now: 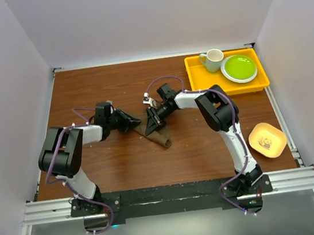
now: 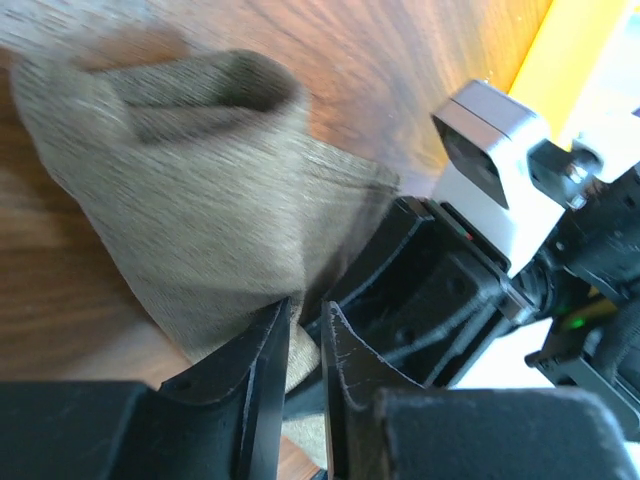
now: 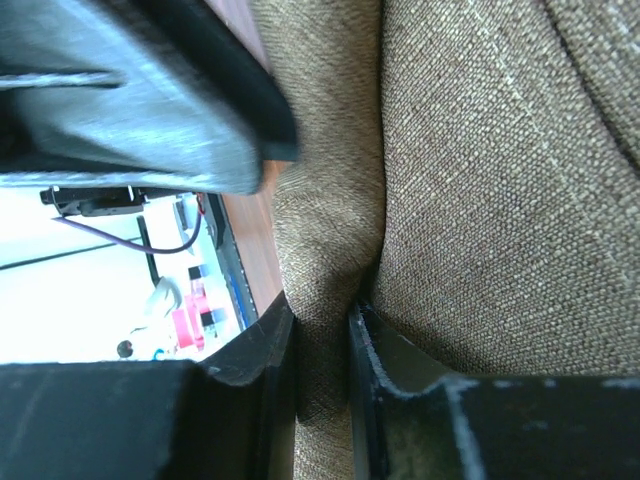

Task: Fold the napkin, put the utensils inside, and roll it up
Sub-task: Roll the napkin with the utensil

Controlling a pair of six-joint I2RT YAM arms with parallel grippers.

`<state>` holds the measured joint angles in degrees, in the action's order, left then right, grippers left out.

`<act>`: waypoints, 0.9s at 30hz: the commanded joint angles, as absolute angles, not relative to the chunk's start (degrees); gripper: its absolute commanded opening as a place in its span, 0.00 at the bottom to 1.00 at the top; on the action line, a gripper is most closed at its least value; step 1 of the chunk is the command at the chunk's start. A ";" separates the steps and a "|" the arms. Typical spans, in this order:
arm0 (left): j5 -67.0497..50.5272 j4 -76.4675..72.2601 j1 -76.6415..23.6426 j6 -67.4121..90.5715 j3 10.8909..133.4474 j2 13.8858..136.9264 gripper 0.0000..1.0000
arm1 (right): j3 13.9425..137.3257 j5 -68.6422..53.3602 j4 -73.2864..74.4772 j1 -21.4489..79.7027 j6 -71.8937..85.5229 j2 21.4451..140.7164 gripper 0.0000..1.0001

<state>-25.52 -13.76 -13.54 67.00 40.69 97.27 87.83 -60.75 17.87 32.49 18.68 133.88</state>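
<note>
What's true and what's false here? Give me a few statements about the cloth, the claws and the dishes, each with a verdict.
1. Only the right gripper pinches the napkin. True.
2. The mug stands on the bare table. False: it stands in the yellow tray, beside the green plate.
3. The napkin lies spread out flat. False: it is bunched into a narrow bundle.
4. A small bowl sits outside the tray, near the table's right edge. True.

brown napkin (image 1: 158, 136), yellow tray (image 1: 203, 83), green plate (image 1: 239, 67)
</note>
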 commanded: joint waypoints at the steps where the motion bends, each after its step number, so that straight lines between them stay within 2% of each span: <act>1: -27.42 -23.19 -13.27 71.36 38.68 100.10 0.21 | 86.75 -49.13 25.57 32.78 15.65 133.69 0.29; 3: -27.25 -22.86 -13.27 71.63 38.50 100.98 0.20 | 86.66 -47.74 26.54 32.61 15.30 130.89 0.38; 9: -26.89 -16.62 -12.83 68.03 39.73 100.46 0.19 | 85.61 -40.88 30.40 32.96 12.05 122.10 0.56; 12: -26.98 -13.46 -12.48 67.15 40.16 99.93 0.19 | 85.43 -32.63 32.25 34.36 9.51 117.43 0.63; 13: -26.81 -12.66 -12.48 66.89 40.34 99.84 0.19 | 85.52 -26.17 32.60 35.15 8.36 116.38 0.66; 16: -26.46 -8.89 -12.48 66.18 41.13 99.58 0.19 | 85.87 -13.58 33.31 42.33 2.91 113.12 0.69; 17: -26.54 -7.05 -12.48 66.01 41.31 99.58 0.19 | 85.96 -4.92 33.31 44.02 0.81 112.59 0.69; 20: -26.37 -4.15 -12.39 65.57 41.75 98.88 0.19 | 86.05 5.31 32.26 49.21 -2.18 112.76 0.69; 27: -26.28 -0.53 -12.04 65.39 42.80 97.91 0.22 | 86.48 20.10 28.66 57.30 -6.59 115.83 0.72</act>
